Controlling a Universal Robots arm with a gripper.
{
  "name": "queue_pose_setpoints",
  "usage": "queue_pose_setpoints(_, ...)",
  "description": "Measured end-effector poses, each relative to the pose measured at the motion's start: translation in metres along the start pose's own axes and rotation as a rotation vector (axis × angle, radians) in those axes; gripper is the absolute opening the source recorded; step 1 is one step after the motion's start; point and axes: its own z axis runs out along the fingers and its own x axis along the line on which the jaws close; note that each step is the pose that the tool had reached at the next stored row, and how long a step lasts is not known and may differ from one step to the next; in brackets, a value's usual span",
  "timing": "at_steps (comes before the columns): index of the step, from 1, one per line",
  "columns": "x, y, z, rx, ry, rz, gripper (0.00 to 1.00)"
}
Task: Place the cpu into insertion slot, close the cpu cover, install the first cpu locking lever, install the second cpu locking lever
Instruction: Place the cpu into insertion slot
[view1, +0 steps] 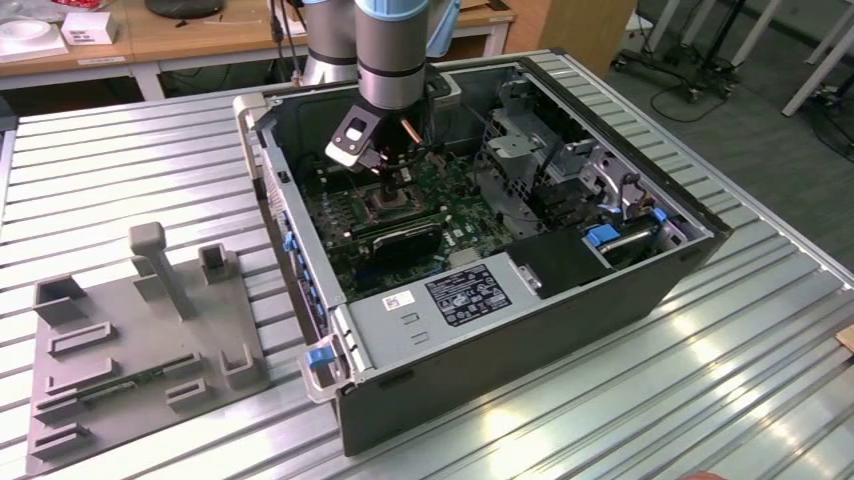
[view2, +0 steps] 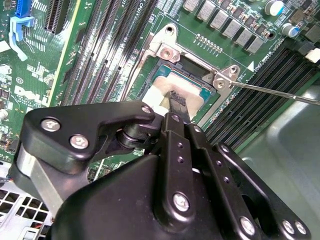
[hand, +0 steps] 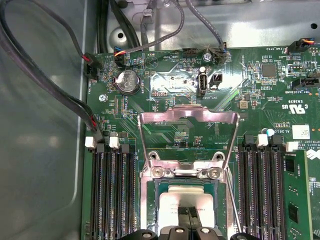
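Pincer (hand: 192, 216), tips together, on cpu (hand: 172, 200) in insertion slot (hand: 148, 200); I fear a tilted cpu bending pins.

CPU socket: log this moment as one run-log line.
cpu: lying in insertion slot | cpu cover: open, swung back | gripper: over cpu, jaws together | locking lever: unlatched

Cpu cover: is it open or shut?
Open. In the first wrist view the cpu cover is flipped back over the green board, and the cpu shows uncovered in the insertion slot.
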Motion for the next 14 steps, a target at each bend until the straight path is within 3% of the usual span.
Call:
queue_pose_setpoints(9, 0.0002, 0.0001, -0.0006, -0.0005, 0.0009, 0.000, 0.11)
queue_pose_setpoints(14, 0.0003, 0.0003, -0.0053, -0.0002, 0.0004, 0.000, 0.11)
